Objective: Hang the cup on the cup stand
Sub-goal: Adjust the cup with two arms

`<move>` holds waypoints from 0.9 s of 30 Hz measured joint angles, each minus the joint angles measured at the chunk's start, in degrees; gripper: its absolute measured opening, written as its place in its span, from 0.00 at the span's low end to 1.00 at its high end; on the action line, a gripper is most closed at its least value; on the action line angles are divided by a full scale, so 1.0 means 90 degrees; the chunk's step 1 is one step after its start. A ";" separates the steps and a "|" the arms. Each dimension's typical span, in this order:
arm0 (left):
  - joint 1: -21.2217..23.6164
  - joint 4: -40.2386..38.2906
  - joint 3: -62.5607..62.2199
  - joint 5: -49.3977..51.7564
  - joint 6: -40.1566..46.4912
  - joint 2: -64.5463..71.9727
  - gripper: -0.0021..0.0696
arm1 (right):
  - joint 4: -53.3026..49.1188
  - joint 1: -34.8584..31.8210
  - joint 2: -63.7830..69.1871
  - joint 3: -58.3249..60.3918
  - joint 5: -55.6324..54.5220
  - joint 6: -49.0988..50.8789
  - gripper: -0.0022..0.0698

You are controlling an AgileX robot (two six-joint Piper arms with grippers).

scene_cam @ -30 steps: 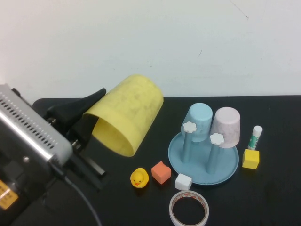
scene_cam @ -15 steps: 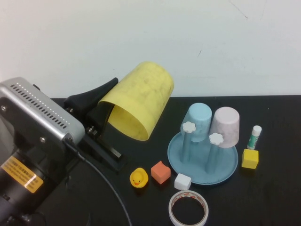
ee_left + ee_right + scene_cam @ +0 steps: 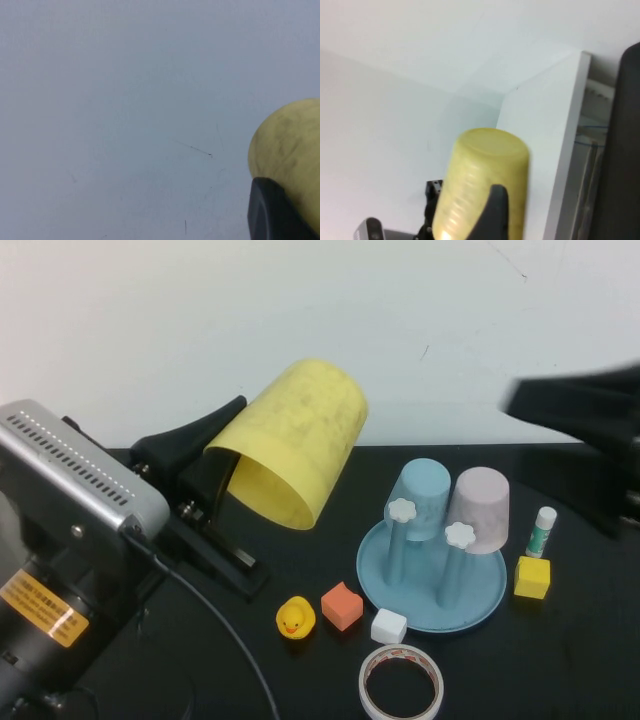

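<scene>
There were three cups: yellow point(image 3: 293, 440), light blue point(image 3: 425, 497), pink point(image 3: 481, 508); three blocks: orange point(image 3: 343, 605), white point(image 3: 389, 626), yellow point(image 3: 533, 577); one duck point(image 3: 296, 618).

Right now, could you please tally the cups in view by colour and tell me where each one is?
Yellow: 1, the cup gripped by the shut left gripper, raised left of the cup stand.
Light blue: 1, light blue cup on the stand.
Pale pink: 1, pale pink cup on the stand.
Total: 3.

Below and right of the left gripper point(image 3: 205, 475), a rubber duck point(image 3: 296, 618), orange block point(image 3: 342, 605), white block point(image 3: 389, 625) and tape roll point(image 3: 401, 684) sit on the black surface point(image 3: 560, 660).
</scene>
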 joint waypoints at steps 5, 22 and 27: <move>0.0000 -0.0197 0.0000 -0.0014 -0.0014 0.0000 0.04 | 0.0024 0.1033 0.0717 -0.0831 -0.0623 0.0093 0.99; 0.0000 -0.0543 0.0000 -0.0089 0.0118 0.0000 0.04 | 0.0091 0.2234 0.2248 -0.2618 -0.1192 0.0547 0.99; 0.0000 -0.0872 0.0000 -0.0144 0.0158 0.0000 0.04 | 0.0101 0.2486 0.2320 -0.2657 -0.1338 0.0545 0.99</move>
